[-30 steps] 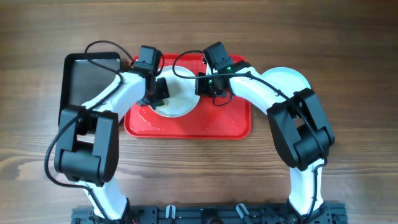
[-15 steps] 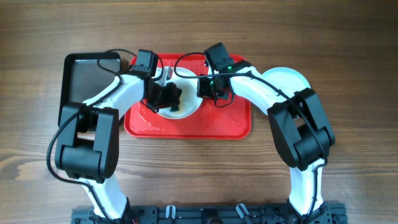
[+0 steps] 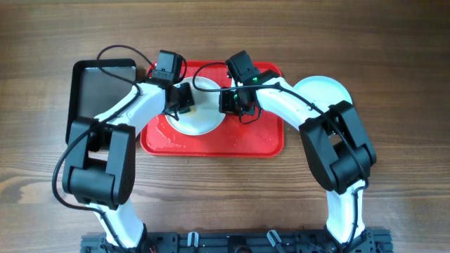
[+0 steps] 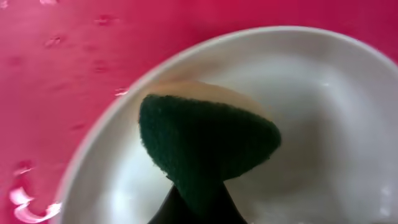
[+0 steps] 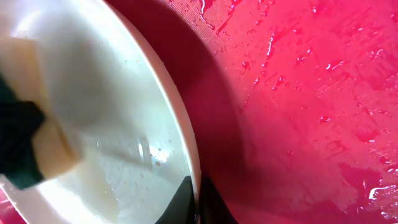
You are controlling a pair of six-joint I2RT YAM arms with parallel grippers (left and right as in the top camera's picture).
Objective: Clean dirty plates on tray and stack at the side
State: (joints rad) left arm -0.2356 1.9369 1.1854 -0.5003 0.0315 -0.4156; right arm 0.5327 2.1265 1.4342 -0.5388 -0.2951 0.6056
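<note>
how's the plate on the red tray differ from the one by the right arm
The tray plate is on the red tray; the table plate lies on wood. The right hand pinches the tray plate's rim; the left hand rubs it with a sponge; nothing holds the table plate. Both are round.

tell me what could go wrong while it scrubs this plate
The right fingers pinch only the thin rim of the plate; wet, it may slip free.
The sponge in the left fingers pushes on the plate's inside and could twist it against that grip.
The tray is beaded with water, so a loose plate might slide.
</note>
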